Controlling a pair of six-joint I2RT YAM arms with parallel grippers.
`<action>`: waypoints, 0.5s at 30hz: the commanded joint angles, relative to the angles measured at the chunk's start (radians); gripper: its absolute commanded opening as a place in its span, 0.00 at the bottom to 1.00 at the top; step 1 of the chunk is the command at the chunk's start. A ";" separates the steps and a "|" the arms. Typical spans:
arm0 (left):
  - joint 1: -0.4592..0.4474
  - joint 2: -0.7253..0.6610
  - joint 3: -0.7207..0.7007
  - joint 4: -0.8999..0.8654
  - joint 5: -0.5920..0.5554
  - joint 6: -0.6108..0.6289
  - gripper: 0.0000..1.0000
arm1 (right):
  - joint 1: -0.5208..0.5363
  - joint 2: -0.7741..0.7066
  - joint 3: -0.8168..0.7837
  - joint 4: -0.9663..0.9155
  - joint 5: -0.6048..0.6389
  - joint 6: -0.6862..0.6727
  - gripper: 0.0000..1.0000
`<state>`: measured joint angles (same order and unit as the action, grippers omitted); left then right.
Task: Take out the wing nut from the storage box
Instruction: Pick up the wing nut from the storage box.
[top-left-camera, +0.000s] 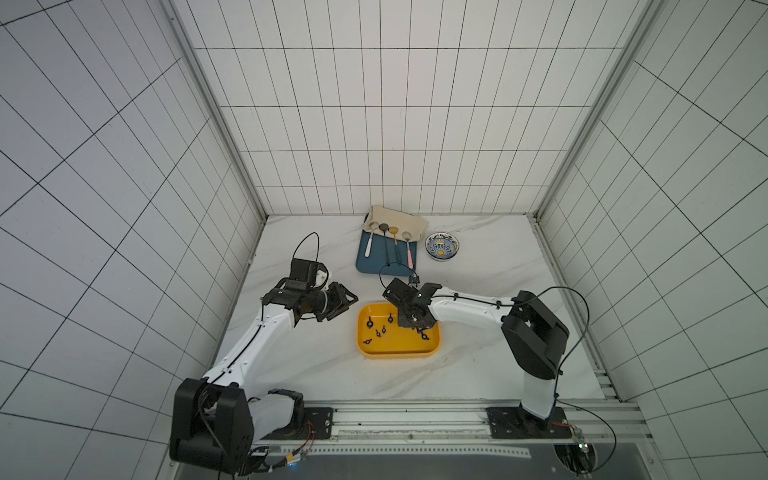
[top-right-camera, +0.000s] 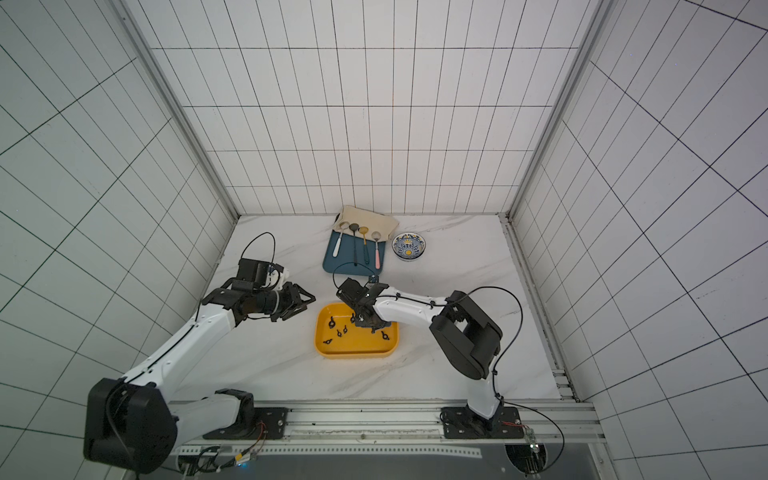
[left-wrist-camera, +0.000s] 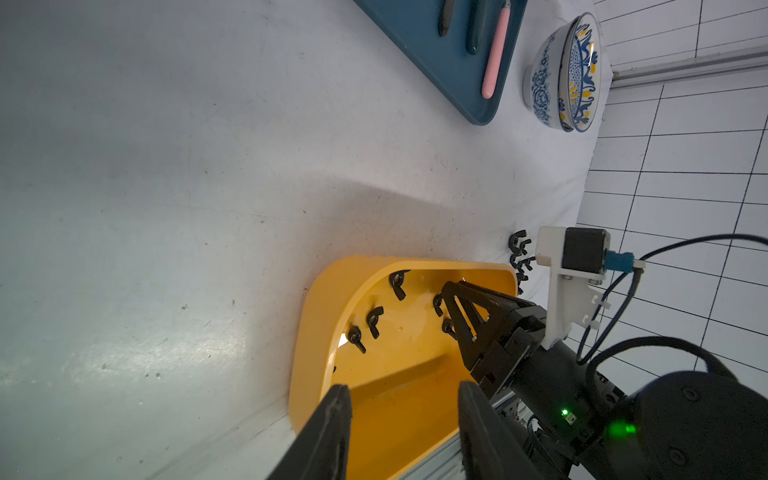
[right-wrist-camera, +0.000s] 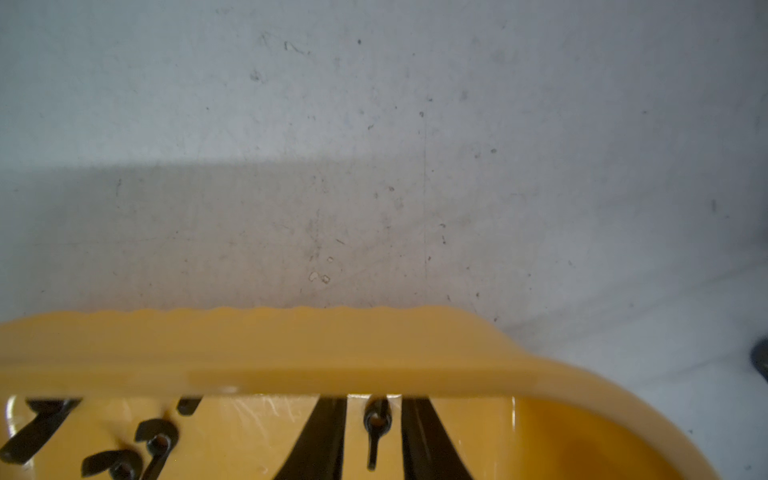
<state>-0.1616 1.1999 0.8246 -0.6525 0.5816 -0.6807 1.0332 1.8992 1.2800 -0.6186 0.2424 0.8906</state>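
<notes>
Right wrist view, right fingers (right-wrist-camera: 328, 438) down in storage box (right-wrist-camera: 291, 353), parted around wing nut (right-wrist-camera: 372, 446), left fingers (left-wrist-camera: 324, 440) apart, empty

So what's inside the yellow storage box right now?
Loose black wing nuts lie on the storage box floor. The right hand reaches in, one wing nut standing between its open fingers, gaps either side. The floor beneath that hand is hidden from above.
</notes>
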 joint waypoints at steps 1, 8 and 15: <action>0.005 0.006 -0.013 0.025 0.011 0.011 0.45 | -0.007 0.022 -0.036 0.009 0.003 0.028 0.27; 0.005 0.003 -0.016 0.024 -0.002 0.011 0.45 | -0.010 0.039 -0.042 0.019 0.007 0.028 0.19; 0.007 -0.006 -0.019 0.017 -0.017 0.014 0.44 | -0.009 0.041 -0.041 0.014 0.003 0.022 0.04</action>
<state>-0.1604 1.2007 0.8150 -0.6476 0.5781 -0.6807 1.0332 1.9263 1.2636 -0.5911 0.2424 0.9100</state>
